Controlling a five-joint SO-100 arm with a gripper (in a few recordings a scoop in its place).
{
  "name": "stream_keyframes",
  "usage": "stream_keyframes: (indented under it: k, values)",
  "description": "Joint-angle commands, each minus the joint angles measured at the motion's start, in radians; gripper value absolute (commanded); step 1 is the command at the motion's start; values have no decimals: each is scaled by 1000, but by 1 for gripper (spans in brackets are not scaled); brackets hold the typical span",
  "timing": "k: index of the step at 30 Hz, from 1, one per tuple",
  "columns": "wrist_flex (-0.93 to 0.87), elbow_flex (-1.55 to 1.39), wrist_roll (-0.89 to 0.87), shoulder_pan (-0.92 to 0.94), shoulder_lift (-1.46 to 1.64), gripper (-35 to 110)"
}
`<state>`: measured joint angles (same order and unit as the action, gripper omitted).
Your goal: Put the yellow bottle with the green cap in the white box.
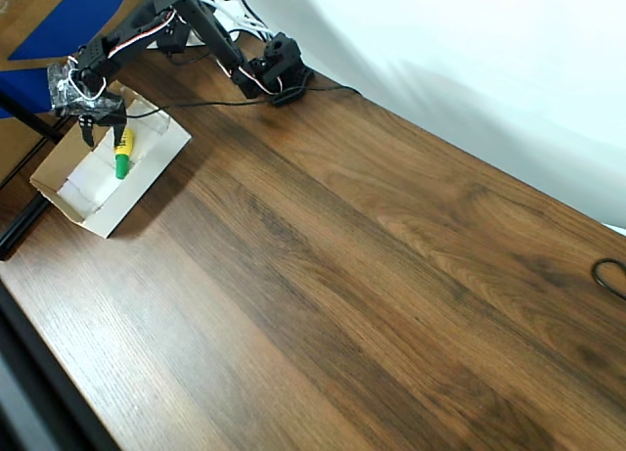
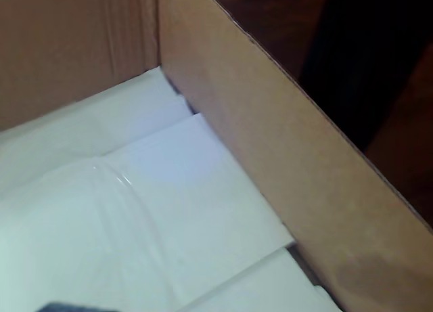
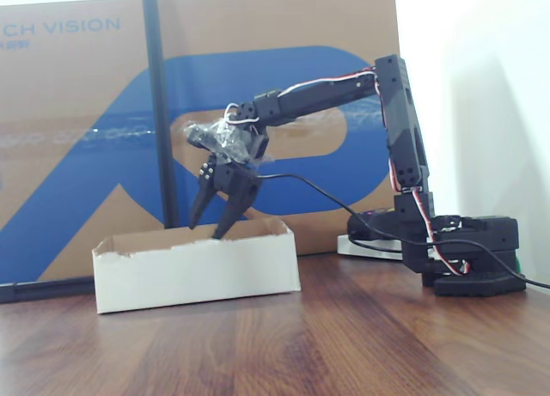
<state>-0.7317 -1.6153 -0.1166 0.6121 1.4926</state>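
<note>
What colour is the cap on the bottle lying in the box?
Bright green, on the yellow bottle inside the white box; clearest in the overhead view.

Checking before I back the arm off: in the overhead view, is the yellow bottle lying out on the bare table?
No. The yellow bottle lies inside the white box, just below the open gripper.

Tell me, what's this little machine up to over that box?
A small black robot arm is reaching over a shallow white box at the far corner of a wooden table. Its gripper hangs open just above the box, fingers spread. In the overhead view, a small yellow bottle with a green cap lies inside the box, right under the fingers, and the gripper is not holding it. So the bottle looks to be in the box already. A big brown-and-blue carton stands behind.
</note>
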Motion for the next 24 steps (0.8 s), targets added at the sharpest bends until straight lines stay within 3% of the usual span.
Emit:
stream_keyframes:
  k: [1, 15, 24]
  values:
    - [0, 8, -20, 5, 123, 0]
    - [-18, -425, 49, -288, 667, 0]
    - [43, -896, 152, -545, 1163, 0]
